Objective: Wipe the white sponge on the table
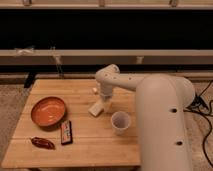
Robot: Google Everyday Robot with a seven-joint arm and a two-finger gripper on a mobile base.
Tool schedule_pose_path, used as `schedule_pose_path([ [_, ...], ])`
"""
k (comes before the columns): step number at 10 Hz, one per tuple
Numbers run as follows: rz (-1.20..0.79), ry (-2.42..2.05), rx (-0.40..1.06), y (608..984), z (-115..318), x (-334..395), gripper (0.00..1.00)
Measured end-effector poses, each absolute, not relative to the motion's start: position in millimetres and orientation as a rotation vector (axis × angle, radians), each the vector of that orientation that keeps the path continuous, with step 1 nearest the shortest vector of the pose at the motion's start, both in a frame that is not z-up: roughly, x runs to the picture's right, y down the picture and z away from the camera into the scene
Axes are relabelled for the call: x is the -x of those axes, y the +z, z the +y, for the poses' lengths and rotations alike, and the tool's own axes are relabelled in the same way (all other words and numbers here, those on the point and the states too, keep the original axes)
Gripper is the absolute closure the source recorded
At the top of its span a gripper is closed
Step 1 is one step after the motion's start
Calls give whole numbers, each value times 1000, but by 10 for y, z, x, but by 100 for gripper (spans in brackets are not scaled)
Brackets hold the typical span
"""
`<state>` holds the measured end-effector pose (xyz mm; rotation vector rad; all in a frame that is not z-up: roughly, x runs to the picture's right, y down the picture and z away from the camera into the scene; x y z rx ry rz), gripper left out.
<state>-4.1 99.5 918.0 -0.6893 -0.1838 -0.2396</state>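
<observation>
Camera view: the gripper [103, 99] is seen just above the white sponge [96, 108], near the middle of the table [85, 145] (whether it is clamped on it cannot be told). With a loose hold, the sponge could be dropped mid-wipe or pushed into the white cup [120, 122].

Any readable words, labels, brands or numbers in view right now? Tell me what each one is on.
Readable text: none.
dark packet: pale marks on its top, too blurred to read.
white cup, orange bowl, white sponge: no print shows.
gripper, down at the white sponge near the middle of the table: no marking shows.
</observation>
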Motion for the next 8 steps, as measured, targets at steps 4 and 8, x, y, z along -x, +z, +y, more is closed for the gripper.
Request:
schedule_pose_path([
  [4, -185, -241, 698, 9176, 1025, 41, 73],
  [8, -188, -235, 701, 9130, 1045, 62, 79],
])
